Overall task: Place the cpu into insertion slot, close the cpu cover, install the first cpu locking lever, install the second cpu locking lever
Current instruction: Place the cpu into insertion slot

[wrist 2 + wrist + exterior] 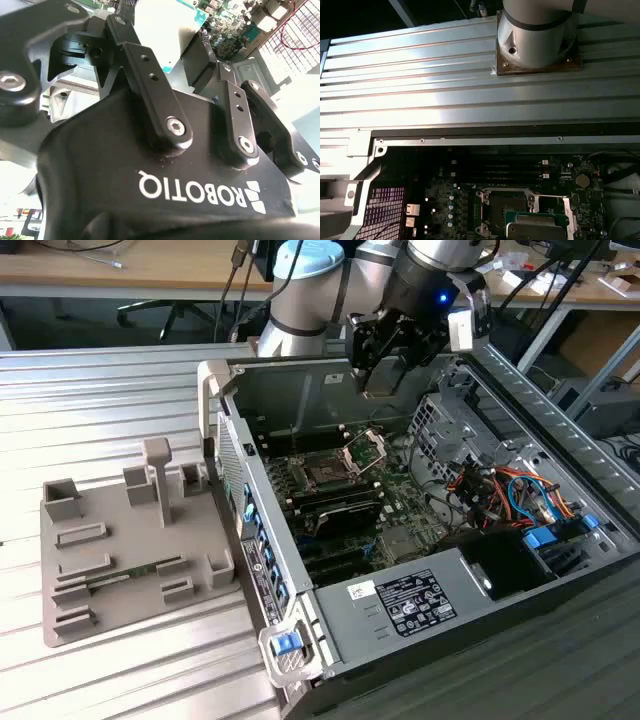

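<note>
Hovering gripper (385, 388), clamped on the cpu (162, 32)
Raised cpu cover (365, 448) leaves the insertion slot (325, 473) bare for it.

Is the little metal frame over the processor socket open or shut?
Open: the cpu cover stands tilted up beside the exposed insertion slot.

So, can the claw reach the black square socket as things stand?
Probably yes: the claw, gripping the small silver-topped square chip, hangs above the black square socket, and its silver metal cover frame stands tilted up, leaving the top free.
</note>
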Motion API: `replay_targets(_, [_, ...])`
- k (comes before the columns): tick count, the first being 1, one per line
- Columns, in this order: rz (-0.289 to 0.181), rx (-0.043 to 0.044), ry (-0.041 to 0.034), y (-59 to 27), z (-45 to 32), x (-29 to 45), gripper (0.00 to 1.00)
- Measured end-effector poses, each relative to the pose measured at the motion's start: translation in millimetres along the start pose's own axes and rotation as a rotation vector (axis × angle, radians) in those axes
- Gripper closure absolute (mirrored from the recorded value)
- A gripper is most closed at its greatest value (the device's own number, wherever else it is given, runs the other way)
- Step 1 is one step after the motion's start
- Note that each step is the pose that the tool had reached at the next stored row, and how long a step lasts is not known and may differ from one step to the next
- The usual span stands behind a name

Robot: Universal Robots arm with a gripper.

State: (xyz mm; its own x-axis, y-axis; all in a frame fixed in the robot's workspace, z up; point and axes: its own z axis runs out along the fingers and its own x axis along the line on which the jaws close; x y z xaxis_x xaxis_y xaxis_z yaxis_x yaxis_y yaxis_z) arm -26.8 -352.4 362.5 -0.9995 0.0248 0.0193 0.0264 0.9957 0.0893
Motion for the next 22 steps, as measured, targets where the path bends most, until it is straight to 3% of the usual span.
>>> replay_targets(3, [0.0, 0.0, 0.0, -0.4, 4.6, 1.0, 0.46])
replay_targets(22, [0.0, 0.0, 0.0, -1.0, 10.9, 0.8, 0.46])
